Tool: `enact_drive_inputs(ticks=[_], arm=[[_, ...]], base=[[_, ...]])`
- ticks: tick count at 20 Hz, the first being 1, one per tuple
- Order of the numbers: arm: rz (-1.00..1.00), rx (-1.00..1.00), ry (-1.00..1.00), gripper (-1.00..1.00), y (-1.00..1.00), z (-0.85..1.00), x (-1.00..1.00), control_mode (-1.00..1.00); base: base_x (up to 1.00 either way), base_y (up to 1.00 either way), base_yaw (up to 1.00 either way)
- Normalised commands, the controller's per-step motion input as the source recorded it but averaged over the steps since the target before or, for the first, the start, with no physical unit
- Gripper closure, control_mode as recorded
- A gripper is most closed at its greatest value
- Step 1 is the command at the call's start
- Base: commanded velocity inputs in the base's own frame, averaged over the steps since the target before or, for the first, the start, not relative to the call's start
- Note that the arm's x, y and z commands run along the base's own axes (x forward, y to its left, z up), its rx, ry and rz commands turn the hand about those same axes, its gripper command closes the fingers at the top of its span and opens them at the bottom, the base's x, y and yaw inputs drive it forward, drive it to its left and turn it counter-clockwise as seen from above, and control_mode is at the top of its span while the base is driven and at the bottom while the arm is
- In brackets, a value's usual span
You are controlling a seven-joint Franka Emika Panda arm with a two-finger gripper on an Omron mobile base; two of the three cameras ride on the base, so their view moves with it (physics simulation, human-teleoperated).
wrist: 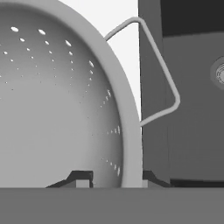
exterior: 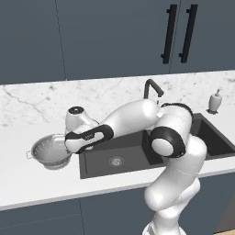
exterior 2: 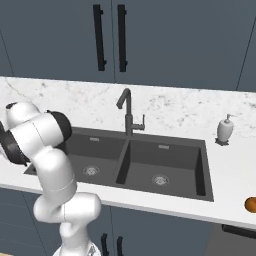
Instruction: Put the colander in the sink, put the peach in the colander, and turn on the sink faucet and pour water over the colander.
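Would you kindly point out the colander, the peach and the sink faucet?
colander (exterior: 48, 150), left base view, inner wall.
peach (exterior 2: 251, 204), right base view, visible side.
sink faucet (exterior 2: 128, 117), right base view, upright stem.

You have the colander (exterior: 48, 151) on the worktop (exterior: 27, 183), just beside the left edge of the sink (exterior: 119, 160), its handle reaching over that edge in the hand view. The faucet (exterior 2: 127, 115) stands on the worktop behind the sink, at the divider between the two basins. The soap dispenser (exterior 2: 225, 130) sits on the worktop behind the sink's right rear corner. The peach (exterior 2: 251, 204) lies on the worktop right of the sink, near the front edge, well apart from the colander.
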Motion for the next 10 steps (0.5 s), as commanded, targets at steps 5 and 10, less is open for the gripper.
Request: enact_drive_inputs(ticks=[5,10], arm=[[-0.05,0.03,0.0,1.0,-0.57,0.0,-0.03,-1.0],[-0.03,0.01,0.0,1.0,-0.45,0.02,-0.08,-1.0]], base=[[0.0,0.0,0.0],[0.0,0.0,0.0]])
